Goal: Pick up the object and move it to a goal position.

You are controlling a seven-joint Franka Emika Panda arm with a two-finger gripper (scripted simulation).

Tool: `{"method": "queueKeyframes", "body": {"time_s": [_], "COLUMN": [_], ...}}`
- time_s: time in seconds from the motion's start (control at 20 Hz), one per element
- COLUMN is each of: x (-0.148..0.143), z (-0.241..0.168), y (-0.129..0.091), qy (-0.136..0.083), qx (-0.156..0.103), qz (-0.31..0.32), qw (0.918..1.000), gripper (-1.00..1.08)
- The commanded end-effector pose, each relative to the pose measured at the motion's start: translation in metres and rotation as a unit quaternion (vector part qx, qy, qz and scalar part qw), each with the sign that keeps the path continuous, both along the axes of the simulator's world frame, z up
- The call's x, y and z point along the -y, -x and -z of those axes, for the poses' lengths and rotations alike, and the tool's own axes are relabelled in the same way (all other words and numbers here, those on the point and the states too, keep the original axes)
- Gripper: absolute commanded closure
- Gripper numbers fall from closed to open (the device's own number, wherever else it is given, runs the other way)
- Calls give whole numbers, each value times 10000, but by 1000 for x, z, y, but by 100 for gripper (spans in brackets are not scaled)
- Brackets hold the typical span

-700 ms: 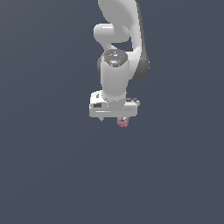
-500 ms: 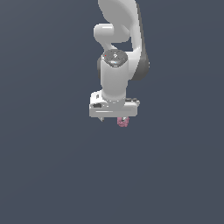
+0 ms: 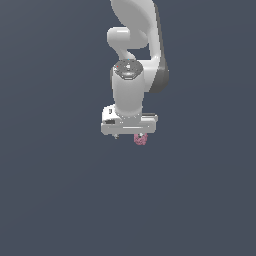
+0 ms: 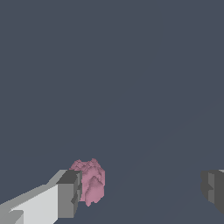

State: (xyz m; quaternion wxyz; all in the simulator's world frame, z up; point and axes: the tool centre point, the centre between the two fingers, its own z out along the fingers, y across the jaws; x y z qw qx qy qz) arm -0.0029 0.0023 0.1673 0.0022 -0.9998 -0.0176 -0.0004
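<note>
The object (image 4: 91,183) is a small pink, knobbly clump lying right against the inner face of one grey finger (image 4: 69,193). The other finger (image 4: 213,187) stands far from it, with a wide gap between, so my gripper (image 4: 141,190) is open and grips nothing. In the exterior view the white arm points straight down. There the object (image 3: 140,140) peeks out just under the gripper (image 3: 128,136), toward the exterior view's right end of the hand. The fingers themselves barely show in that view.
A plain dark grey surface (image 3: 60,200) fills the scene on all sides of the arm. No other objects, containers or edges show in either view.
</note>
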Motion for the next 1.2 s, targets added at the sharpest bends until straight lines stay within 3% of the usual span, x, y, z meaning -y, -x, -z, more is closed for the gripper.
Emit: {"method": "queueKeyframes", "body": {"time_s": [0.0,0.7,1.15], "x": [-1,-10,-22], "z": [0,9,21], "y": [0,8,18], "qy": [-1,-11,-17], "qx": [0,-11,-24], "qz": [17,813,1855], "qw": [10000,9967,9826], "gripper": [-92,-92,-92]}}
